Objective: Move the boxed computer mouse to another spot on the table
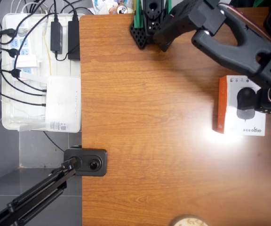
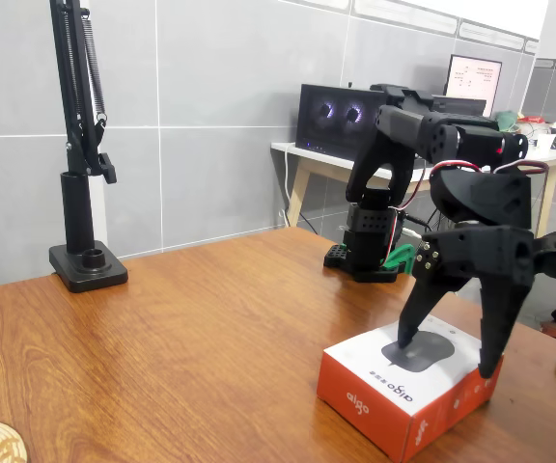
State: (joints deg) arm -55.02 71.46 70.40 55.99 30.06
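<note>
Boxed computer mouse, "aigo" on orange side, one jaw over its top, the other past its edge

Office/lab space: grey partition panels and monitors on desks behind the tool, tray of power strips off the wood-grain table.

Bright even light; glare patch on table; both views sharp.
</note>
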